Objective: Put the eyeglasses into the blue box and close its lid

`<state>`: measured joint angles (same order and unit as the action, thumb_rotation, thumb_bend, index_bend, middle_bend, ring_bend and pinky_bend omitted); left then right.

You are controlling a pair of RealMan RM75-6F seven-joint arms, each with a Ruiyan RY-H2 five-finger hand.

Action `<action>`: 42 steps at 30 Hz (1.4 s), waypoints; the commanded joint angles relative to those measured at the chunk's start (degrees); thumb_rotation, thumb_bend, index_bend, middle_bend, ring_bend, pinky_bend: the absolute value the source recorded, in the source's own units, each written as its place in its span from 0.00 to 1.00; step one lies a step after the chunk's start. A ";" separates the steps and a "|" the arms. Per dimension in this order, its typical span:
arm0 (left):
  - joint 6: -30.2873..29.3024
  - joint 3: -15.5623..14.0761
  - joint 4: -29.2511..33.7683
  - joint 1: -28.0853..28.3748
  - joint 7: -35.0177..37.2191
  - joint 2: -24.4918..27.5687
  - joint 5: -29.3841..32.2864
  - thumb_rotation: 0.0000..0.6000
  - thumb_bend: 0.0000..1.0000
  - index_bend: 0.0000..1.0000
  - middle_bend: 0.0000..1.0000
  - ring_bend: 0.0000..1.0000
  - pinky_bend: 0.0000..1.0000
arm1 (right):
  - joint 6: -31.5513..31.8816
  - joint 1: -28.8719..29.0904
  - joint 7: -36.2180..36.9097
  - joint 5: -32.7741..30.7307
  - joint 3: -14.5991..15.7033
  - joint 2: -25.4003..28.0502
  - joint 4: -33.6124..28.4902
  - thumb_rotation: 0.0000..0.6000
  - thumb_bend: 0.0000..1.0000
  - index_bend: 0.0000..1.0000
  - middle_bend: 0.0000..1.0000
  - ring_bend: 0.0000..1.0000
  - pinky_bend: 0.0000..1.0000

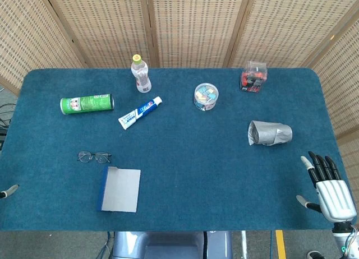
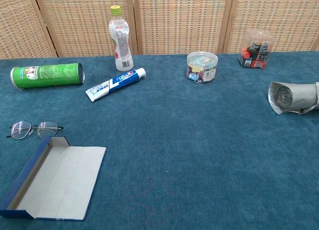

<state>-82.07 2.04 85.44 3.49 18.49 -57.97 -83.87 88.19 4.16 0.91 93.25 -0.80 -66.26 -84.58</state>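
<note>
The thin-framed eyeglasses (image 1: 94, 156) (image 2: 32, 129) lie folded on the blue cloth, front left. Just in front of them the blue box (image 1: 119, 189) (image 2: 55, 177) lies open, showing its grey inside, with nothing in it. My right hand (image 1: 328, 186) is held above the table's front right edge, fingers spread and holding nothing, far from both objects. Only a tip of my left hand (image 1: 8, 190) shows at the far left edge, to the left of the box; how its fingers stand is hidden. The chest view shows neither hand.
A green can (image 1: 87, 103) lies on its side at back left, with a toothpaste tube (image 1: 140, 112) and an upright bottle (image 1: 141, 74) near it. A round clip tub (image 1: 206, 96), a clear box (image 1: 254, 76) and a grey roll (image 1: 270, 133) stand to the right.
</note>
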 commanded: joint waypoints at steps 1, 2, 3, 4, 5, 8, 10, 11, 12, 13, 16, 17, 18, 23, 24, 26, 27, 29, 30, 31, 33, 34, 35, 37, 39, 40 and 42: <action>-0.07 0.00 -0.02 -0.02 0.06 0.01 -0.04 1.00 0.00 0.00 0.00 0.00 0.00 | 0.06 -0.02 -0.04 0.03 -0.01 -0.03 -0.02 1.00 0.00 0.00 0.00 0.00 0.00; -0.08 -0.02 -0.02 -0.03 0.08 0.00 -0.06 1.00 0.00 0.00 0.00 0.00 0.00 | 0.08 -0.02 -0.04 0.03 -0.02 -0.03 -0.01 1.00 0.00 0.00 0.00 0.00 0.00; -0.09 -0.02 -0.02 -0.04 0.10 0.01 -0.06 1.00 0.00 0.00 0.00 0.00 0.00 | 0.12 -0.04 -0.04 0.03 -0.02 -0.04 0.00 1.00 0.00 0.00 0.00 0.00 0.00; -0.08 -0.02 -0.02 -0.05 0.12 0.02 -0.05 1.00 0.00 0.00 0.00 0.00 0.00 | 0.14 -0.05 -0.05 0.03 -0.03 -0.04 0.00 1.00 0.00 0.00 0.00 0.00 0.00; -0.07 -0.04 -0.03 -0.06 0.19 0.04 -0.03 1.00 0.00 0.00 0.00 0.00 0.00 | 0.17 -0.07 -0.06 0.04 -0.02 -0.05 0.02 1.00 0.00 0.00 0.00 0.00 0.00; -0.21 -0.10 -0.01 -0.13 0.23 0.05 -0.17 1.00 0.00 0.00 0.00 0.00 0.00 | 0.24 -0.11 0.07 0.01 -0.03 -0.08 0.03 1.00 0.00 0.00 0.00 0.00 0.00; -0.15 -0.18 -0.05 -0.09 0.15 -0.01 -0.30 1.00 0.00 0.00 0.00 0.00 0.00 | 0.28 -0.12 0.17 0.02 -0.04 -0.12 0.10 1.00 0.00 0.00 0.00 0.00 0.00; -0.02 -0.21 -0.07 -0.02 0.13 -0.04 -0.34 1.00 0.00 0.00 0.00 0.00 0.00 | 0.25 -0.10 0.19 0.02 -0.03 -0.12 0.10 1.00 0.00 0.00 0.00 0.00 0.00; 0.21 -0.23 -0.11 0.10 0.08 -0.09 -0.36 1.00 0.00 0.00 0.00 0.00 0.00 | 0.21 -0.09 0.20 0.00 -0.04 -0.11 0.06 1.00 0.00 0.00 0.00 0.00 0.00; 0.55 -0.27 -0.19 0.30 -0.06 -0.18 -0.40 1.00 0.00 0.00 0.00 0.00 0.00 | 0.17 -0.08 0.21 -0.04 -0.05 -0.10 0.03 1.00 0.00 0.00 0.00 0.00 0.00; 1.71 -0.23 -0.67 1.23 -0.58 -0.71 -0.77 1.00 0.00 0.00 0.00 0.00 0.00 | 0.05 -0.05 0.13 -0.14 -0.07 -0.05 -0.11 1.00 0.00 0.00 0.00 0.00 0.00; 2.06 -0.14 -1.05 1.68 -0.64 -1.10 -1.07 1.00 0.00 0.00 0.00 0.00 0.00 | 0.05 -0.05 0.10 -0.16 -0.09 -0.04 -0.15 1.00 0.00 0.00 0.00 0.00 0.00; 2.51 -0.01 -1.56 2.23 -0.58 -1.62 -1.35 1.00 0.00 0.01 0.00 0.00 0.00 | 0.10 -0.06 0.07 -0.17 -0.11 -0.04 -0.16 1.00 0.00 0.00 0.00 0.00 0.00; 6.45 1.13 -5.75 7.04 3.38 -5.79 -3.66 1.00 0.09 0.22 0.00 0.00 0.00 | -0.05 -0.04 -0.01 -0.33 -0.14 -0.10 -0.13 1.00 0.00 0.00 0.00 0.00 0.00; 7.20 1.53 -6.53 8.20 4.22 -6.74 -4.12 1.00 0.10 0.25 0.00 0.00 0.00 | -0.11 -0.01 0.00 -0.35 -0.14 -0.08 -0.20 1.00 0.00 0.00 0.00 0.00 0.00; 9.04 2.19 -8.22 10.52 5.34 -8.61 -4.72 1.00 0.15 0.33 0.00 0.00 0.00 | -0.23 0.01 0.11 -0.45 -0.15 -0.01 -0.35 1.00 0.00 0.00 0.00 0.00 0.00; 10.00 2.43 -8.56 11.54 5.63 -9.23 -4.90 1.00 0.16 0.35 0.00 0.00 0.00 | -0.27 0.02 0.17 -0.48 -0.15 0.02 -0.39 1.00 0.00 0.00 0.00 0.00 0.00; 12.60 3.12 -9.19 13.94 5.45 -10.61 -4.74 1.00 0.17 0.37 0.00 0.00 0.00 | -0.42 0.05 0.21 -0.58 -0.16 0.06 -0.45 1.00 0.00 0.00 0.00 0.00 0.00; 13.96 3.40 -9.35 14.95 4.80 -11.15 -4.39 1.00 0.18 0.37 0.00 0.00 0.00 | -0.50 0.08 0.22 -0.63 -0.16 0.08 -0.48 1.00 0.00 0.00 0.00 0.00 0.00; 15.29 3.71 -9.46 15.84 3.94 -11.65 -3.85 1.00 0.19 0.38 0.00 0.00 0.00 | -0.57 0.11 0.22 -0.65 -0.17 0.09 -0.53 1.00 0.00 0.00 0.00 0.00 0.00; 18.22 4.35 -9.41 17.66 1.74 -12.81 -2.29 1.00 0.21 0.39 0.00 0.00 0.00 | -0.73 0.17 0.22 -0.70 -0.17 0.14 -0.63 1.00 0.00 0.00 0.00 0.00 0.00; 19.40 4.56 -9.34 18.33 0.93 -13.28 -1.60 1.00 0.22 0.39 0.00 0.00 0.00 | -0.81 0.20 0.26 -0.72 -0.15 0.17 -0.64 1.00 0.00 0.00 0.00 0.00 0.00; 20.54 4.77 -9.32 18.95 -0.02 -13.71 -0.87 1.00 0.23 0.39 0.00 0.00 0.00 | -0.90 0.22 0.31 -0.76 -0.14 0.20 -0.66 1.00 0.00 0.00 0.00 0.00 0.00; 22.48 5.19 -9.38 20.02 -2.11 -14.68 0.69 1.00 0.25 0.39 0.00 0.00 0.00 | -1.09 0.27 0.45 -0.86 -0.13 0.30 -0.77 1.00 0.00 0.00 0.00 0.00 0.00; 24.19 5.59 -9.65 20.98 -4.15 -15.78 2.32 1.00 0.25 0.39 0.00 0.00 0.00 | -1.23 0.29 0.61 -0.97 -0.12 0.40 -0.85 1.00 0.00 0.00 0.00 0.00 0.00; 25.40 5.85 -9.94 21.60 -5.25 -16.60 3.53 1.00 0.26 0.39 0.00 0.00 0.00 | -1.36 0.33 0.68 -1.02 -0.11 0.46 -0.92 1.00 0.00 0.00 0.00 0.00 0.00; 26.95 6.02 -10.50 22.31 -6.38 -17.59 4.99 1.00 0.26 0.39 0.00 0.00 0.00 | -1.50 0.38 0.73 -1.07 -0.10 0.54 -1.01 1.00 0.00 0.00 0.00 0.00 0.00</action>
<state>-56.63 7.56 75.55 24.72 13.25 -74.32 -80.35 86.68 4.54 1.64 92.18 -0.90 -65.72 -85.59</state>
